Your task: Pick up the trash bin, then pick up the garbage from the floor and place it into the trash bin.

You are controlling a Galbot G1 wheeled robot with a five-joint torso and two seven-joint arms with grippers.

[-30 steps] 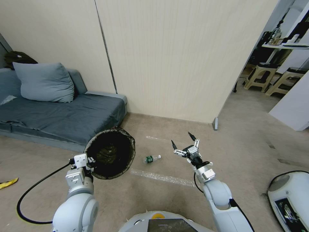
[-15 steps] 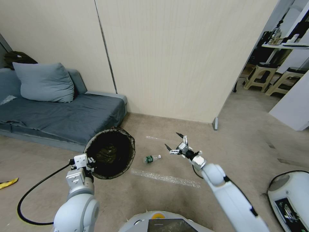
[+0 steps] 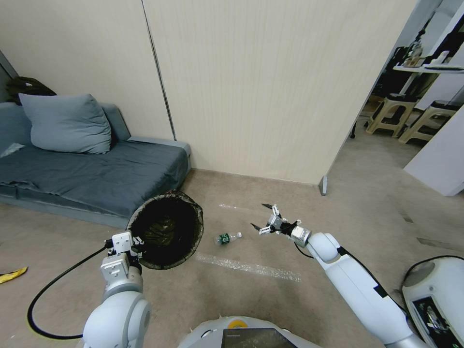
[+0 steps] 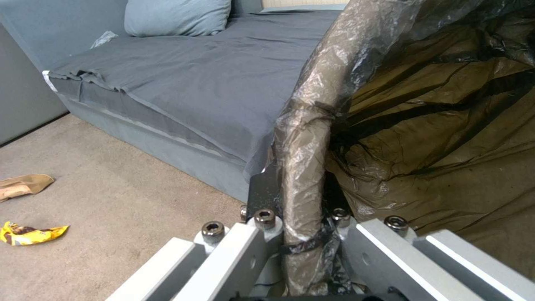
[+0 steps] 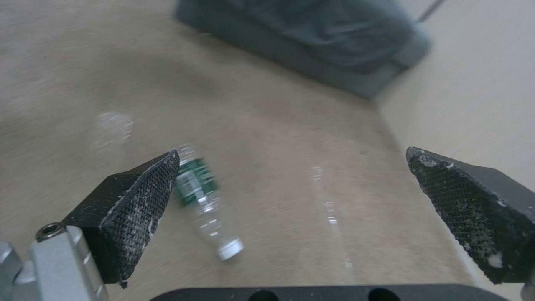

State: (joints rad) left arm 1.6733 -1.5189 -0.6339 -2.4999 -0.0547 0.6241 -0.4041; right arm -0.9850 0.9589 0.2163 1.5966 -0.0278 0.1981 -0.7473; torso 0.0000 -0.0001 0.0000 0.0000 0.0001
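The trash bin (image 3: 166, 231), lined with a thin black bag, hangs tilted above the floor with its mouth facing me. My left gripper (image 3: 124, 241) is shut on its rim; in the left wrist view the bag-wrapped rim (image 4: 304, 138) runs between the fingers of that gripper (image 4: 301, 234). A clear bottle with a green label (image 3: 226, 238) lies on the carpet just right of the bin. My right gripper (image 3: 258, 215) hovers open, above and slightly right of it. The right wrist view looks down on the bottle (image 5: 200, 196) between and beyond the spread fingertips (image 5: 139, 196).
A grey sofa (image 3: 96, 174) stands behind the bin, against the wall. A yellow snack packet (image 4: 31, 233) and a brown paper bag (image 4: 22, 186) lie on the floor at the left. A clear tape strip (image 3: 246, 267) crosses the carpet. A white machine (image 3: 435, 295) sits at the lower right.
My right arm has stretched forward and down, carrying the open gripper left toward the bottle and turning its wrist. The left arm and the bin have stayed put.
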